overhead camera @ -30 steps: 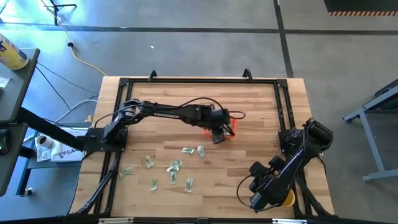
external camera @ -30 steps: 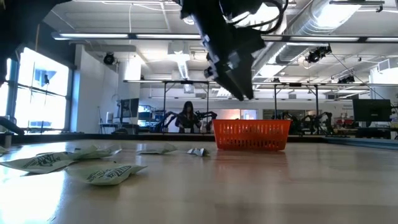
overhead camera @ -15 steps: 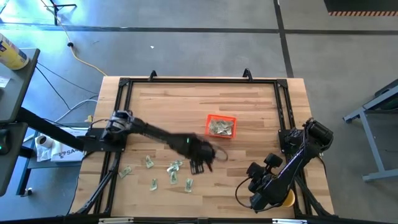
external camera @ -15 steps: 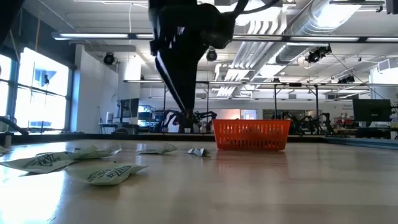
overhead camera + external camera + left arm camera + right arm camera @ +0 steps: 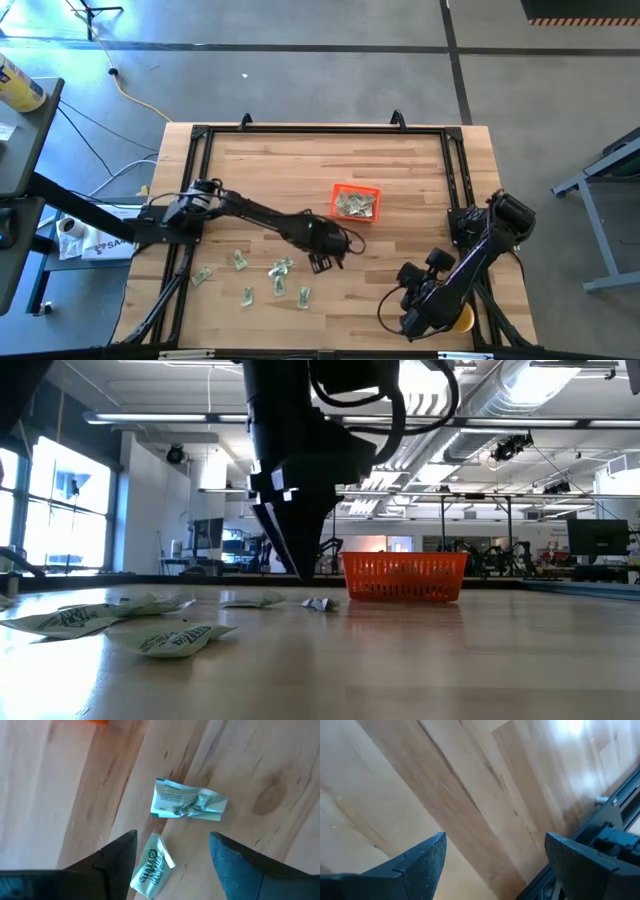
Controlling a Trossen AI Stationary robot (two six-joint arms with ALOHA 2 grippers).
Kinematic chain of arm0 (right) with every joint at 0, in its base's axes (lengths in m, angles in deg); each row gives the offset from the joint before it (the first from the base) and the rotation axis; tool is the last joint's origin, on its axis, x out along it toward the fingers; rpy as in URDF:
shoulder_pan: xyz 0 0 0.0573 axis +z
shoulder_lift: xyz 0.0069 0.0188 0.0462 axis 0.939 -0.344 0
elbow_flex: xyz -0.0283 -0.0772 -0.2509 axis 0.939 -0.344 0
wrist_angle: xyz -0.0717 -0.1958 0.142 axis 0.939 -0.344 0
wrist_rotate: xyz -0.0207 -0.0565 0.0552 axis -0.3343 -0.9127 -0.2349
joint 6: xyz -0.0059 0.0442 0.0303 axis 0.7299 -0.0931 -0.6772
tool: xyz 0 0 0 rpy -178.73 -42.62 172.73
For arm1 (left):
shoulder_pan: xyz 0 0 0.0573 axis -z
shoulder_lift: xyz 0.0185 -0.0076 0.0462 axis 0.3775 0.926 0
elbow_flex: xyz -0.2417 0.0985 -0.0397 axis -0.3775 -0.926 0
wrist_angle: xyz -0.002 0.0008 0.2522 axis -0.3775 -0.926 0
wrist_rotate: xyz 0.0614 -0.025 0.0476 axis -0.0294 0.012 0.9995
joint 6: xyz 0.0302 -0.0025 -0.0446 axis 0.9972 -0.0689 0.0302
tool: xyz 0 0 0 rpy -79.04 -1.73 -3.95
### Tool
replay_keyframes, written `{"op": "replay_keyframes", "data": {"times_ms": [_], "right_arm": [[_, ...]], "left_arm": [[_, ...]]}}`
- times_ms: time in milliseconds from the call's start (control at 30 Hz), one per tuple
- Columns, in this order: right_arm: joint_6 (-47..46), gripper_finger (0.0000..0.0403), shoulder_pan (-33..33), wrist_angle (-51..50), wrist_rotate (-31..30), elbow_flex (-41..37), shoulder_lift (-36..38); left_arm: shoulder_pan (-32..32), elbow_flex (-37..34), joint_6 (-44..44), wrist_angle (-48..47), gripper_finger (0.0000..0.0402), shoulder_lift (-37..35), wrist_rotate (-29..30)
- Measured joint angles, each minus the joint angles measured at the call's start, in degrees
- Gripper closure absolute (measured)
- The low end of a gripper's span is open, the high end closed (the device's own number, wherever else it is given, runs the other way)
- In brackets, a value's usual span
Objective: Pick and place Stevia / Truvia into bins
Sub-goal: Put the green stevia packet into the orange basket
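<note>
Several pale green and white Stevia sachets lie flat on the wooden table. In the high view a loose group (image 5: pixel 277 270) sits near the front left. The left wrist view shows a crumpled one (image 5: pixel 187 805) and another (image 5: pixel 150 867) beside it. More sachets lie inside the orange bin (image 5: pixel 355 203), which stands mid-table. My left gripper (image 5: pixel 322 263) hangs open, pointing down just above those two sachets (image 5: pixel 173 840), its fingers either side of the nearer one without touching. My right gripper (image 5: pixel 400 308) waits open over bare wood at the front right.
A black metal frame (image 5: pixel 320 130) runs around the tabletop. A yellow cup (image 5: pixel 463 320) stands at the front right corner beside the right arm. In the low view, sachets (image 5: pixel 170 638) lie close to the camera and the bin (image 5: pixel 404 577) stands farther back.
My left gripper has swung from over the orange bin toward the table's near edge and a little left, sinking and tipping more steeply downward. It now hangs above two sachets in the table's middle. The bin, uncovered, shows sachets inside.
</note>
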Motion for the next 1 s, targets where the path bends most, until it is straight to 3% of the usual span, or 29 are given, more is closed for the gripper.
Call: {"op": "replay_keyframes", "data": {"times_ms": [167,533,667,1000], "right_arm": [[-0.04,0.0076,-1.24,0.5,3.34,0.0,0.0],[-0.07,0.0076,-7.96,1.54,5.02,0.0,0.0],[0.0,0.0076,-10.46,1.66,4.71,0.0,0.0],[4.07,0.0076,-13.73,2.91,-0.18,-0.01,0.0]], "left_arm": [[-2.12,-0.11,1.95,-2.41,0.0115,0.0,-6.03],[-2.51,-5.5,11.32,0.02,0.0124,0.35,-5.92],[-2.52,-6.88,14.99,1.22,0.0176,0.2,-6.18],[-2.42,-7.15,22.1,2.37,0.038,0.05,-6.43]]}}
